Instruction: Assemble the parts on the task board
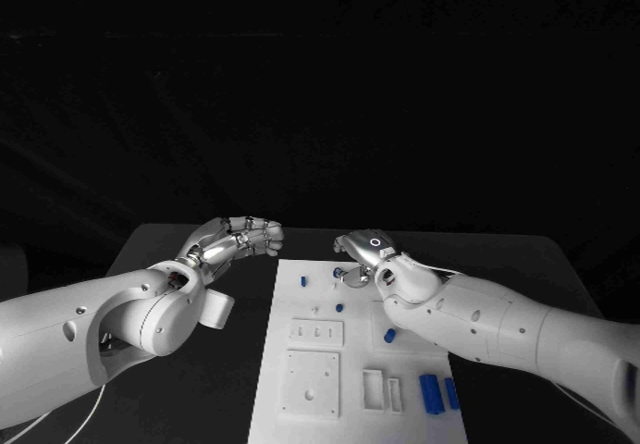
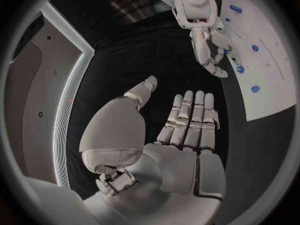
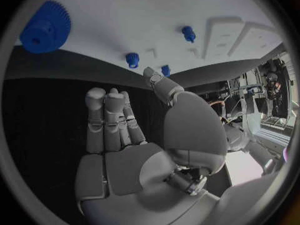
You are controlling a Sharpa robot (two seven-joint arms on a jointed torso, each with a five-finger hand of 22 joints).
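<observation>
Head view: task board (image 1: 304,407) carries blue parts (image 1: 431,392); left hand (image 1: 238,240) and right hand (image 1: 363,255) empty, fingers apart.

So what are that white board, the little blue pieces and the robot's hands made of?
The white board looks like matte plastic: flat, even white, no glare. The blue gear and small blue pieces seem moulded or printed plastic, dull and evenly coloured. The left hand and right hand look like silvery metal or metal-coated shells, with bright glints.
</observation>
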